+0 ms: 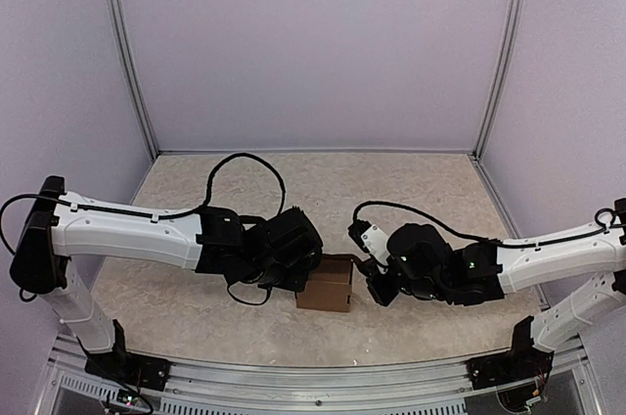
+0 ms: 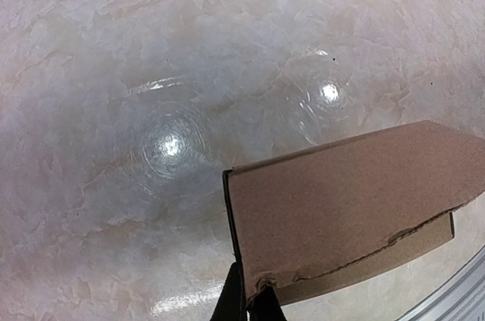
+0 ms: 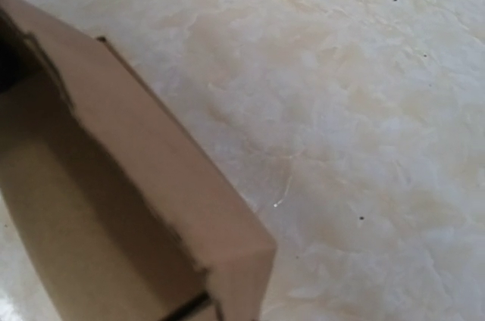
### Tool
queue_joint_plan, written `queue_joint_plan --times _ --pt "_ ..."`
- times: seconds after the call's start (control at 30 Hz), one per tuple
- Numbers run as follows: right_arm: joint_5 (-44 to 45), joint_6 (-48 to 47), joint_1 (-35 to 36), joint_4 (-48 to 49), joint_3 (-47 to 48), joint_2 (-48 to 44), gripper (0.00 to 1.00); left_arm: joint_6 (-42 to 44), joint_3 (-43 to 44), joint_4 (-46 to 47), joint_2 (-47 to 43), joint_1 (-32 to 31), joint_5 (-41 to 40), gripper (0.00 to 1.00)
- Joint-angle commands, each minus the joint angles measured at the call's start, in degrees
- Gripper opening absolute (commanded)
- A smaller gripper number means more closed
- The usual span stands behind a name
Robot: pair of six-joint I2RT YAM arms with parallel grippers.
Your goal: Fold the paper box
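Observation:
The paper box [image 1: 326,284] is a small brown cardboard box with an open top, standing on the table between my two arms. My left gripper [image 1: 296,273] is at its left side. In the left wrist view its dark fingertips [image 2: 231,300] are pinched on the lower corner of a cardboard panel [image 2: 341,207]. My right gripper [image 1: 376,285] is pressed against the box's right side. In the right wrist view the box wall [image 3: 159,162] runs down to the bottom middle and hides the fingers; the box's inside [image 3: 68,215] is empty.
The table [image 1: 421,200] is a beige mottled surface, fenced by pale walls and metal posts [image 1: 132,63]. A metal rail [image 1: 323,376] runs along the near edge, just in front of the box. Black cables [image 1: 245,165] loop above both wrists.

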Motion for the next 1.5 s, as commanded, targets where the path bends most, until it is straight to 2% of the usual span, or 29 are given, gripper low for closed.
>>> queue_joint_plan --times 0.0,0.6,1.0,1.47 --pt "-0.17 2.82 0.62 0.59 1.85 0.22 0.0 -1.01 -0.67 -5.0 2.84 -0.52 1.42 0.0" --pt "-5.77 22.44 0.44 -5.68 6.43 -2.68 0.0 -1.45 2.87 -7.84 7.67 -2.31 -5.11 0.0" --pt "-10.57 34.54 -2.35 -2.65 5.73 -2.83 0.0 -1.19 3.96 -8.78 8.69 -2.95 -6.7 0.0" --pt "-8.64 44.72 -3.27 0.62 4.21 -0.98 0.0 -1.32 5.09 -9.34 9.39 -3.04 -7.32 0.0"
